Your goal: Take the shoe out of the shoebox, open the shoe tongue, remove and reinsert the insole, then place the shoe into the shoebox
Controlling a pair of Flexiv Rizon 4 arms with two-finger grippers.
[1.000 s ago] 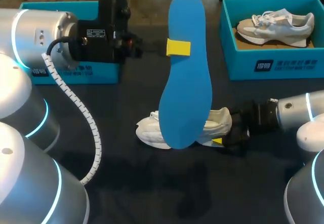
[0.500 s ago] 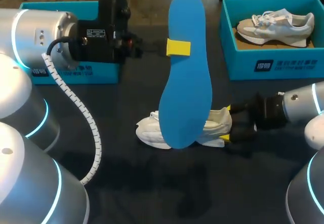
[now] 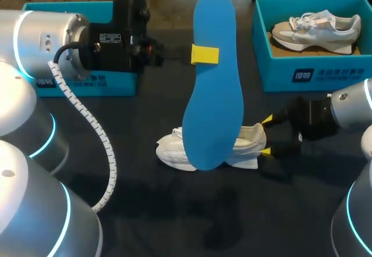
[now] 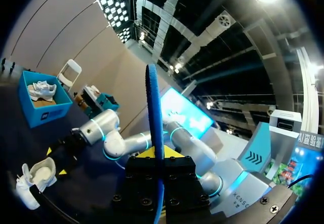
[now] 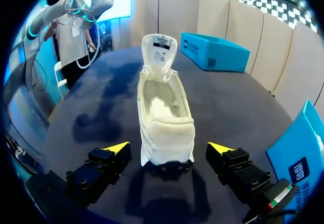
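Insole is out of the shoe, so the reinsert step is coming up. Left gripper is pinching the blue insole flat between its fingers, holding it raised over the table, long axis running away from the robot, broad forefoot end nearest the shoe. White shoe is sitting upright on its sole mid-table, long axis lying across, toe toward my left, heel toward the right gripper, whose fingers are spread either side of the heel without touching. Tongue is standing up and the mouth is open. Next move is likely calling for steadying the heel, then feeding the forefoot end in toe-first
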